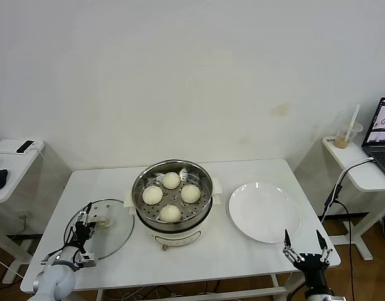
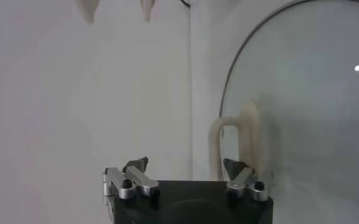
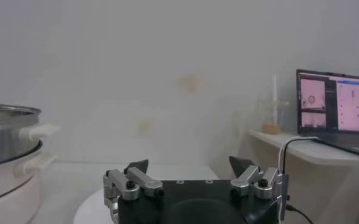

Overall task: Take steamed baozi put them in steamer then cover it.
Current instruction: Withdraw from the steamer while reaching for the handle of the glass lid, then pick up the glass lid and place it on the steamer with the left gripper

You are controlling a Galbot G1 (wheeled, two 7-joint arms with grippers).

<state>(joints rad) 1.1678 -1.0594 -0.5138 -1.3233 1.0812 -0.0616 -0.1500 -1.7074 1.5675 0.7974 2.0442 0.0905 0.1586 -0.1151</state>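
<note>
laptop cut by frame edge, cover partly hidden by left gripper

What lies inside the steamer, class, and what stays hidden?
Inside the steamer, four steamed baozi sit on a perforated steel tray, uncovered. Whatever lies beneath that tray cannot be seen.

- Baozi: four smooth cream-white buns, on the perforated tray inside the steamer.
- Steamer: shiny steel pot on white base, uncovered, table centre.
- Cover: clear glass lid, cream handle, flat on table left of steamer.
</note>
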